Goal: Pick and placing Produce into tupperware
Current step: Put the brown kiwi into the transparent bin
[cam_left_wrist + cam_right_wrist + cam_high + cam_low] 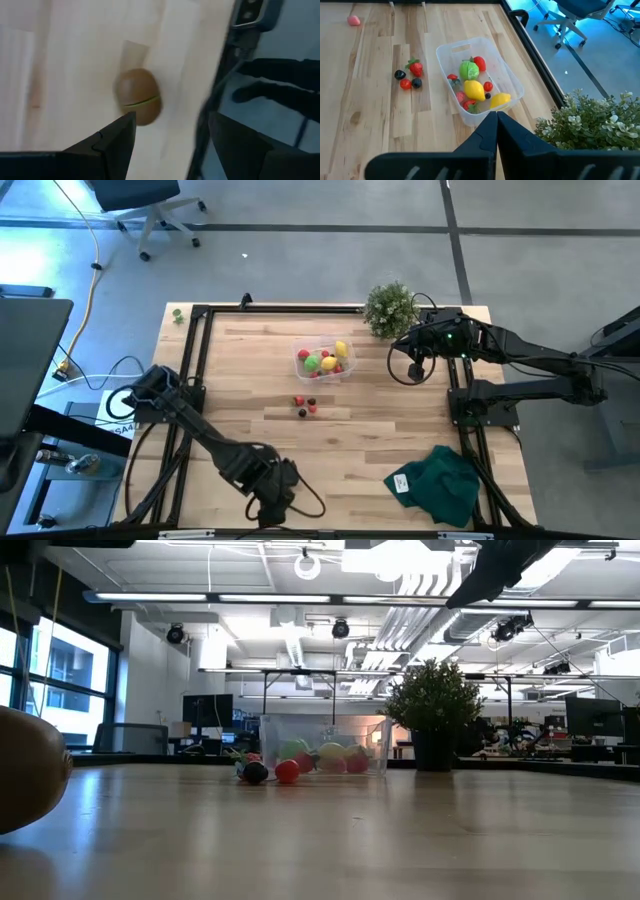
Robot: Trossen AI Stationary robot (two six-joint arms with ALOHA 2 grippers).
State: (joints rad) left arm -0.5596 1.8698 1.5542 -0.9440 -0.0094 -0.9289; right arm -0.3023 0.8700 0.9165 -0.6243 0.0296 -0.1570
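The clear tupperware (pixel 323 361) (pixel 479 80) (pixel 325 745) stands at the table's middle far part and holds a yellow lemon, a green ball and red berries. Several red and dark berries (pixel 305 405) (pixel 409 77) (pixel 270 772) lie loose on the wood just nearer. A brown kiwi-like oval (pixel 139 96) (pixel 28 780) lies by the near edge. My left gripper (pixel 272 502) (pixel 172 135) hangs open above it; the oval sits just past one fingertip, untouched. My right gripper (pixel 415 368) (pixel 495 120) is shut and empty, held above the table to the right of the tupperware.
A bushy potted plant (pixel 390 308) (pixel 435 710) stands at the far right, next to my right arm. A dark green cloth (pixel 440 485) lies at the near right corner. A small pink piece (pixel 353 20) lies far from the tupperware. The black table frame (pixel 220 85) runs beside the oval.
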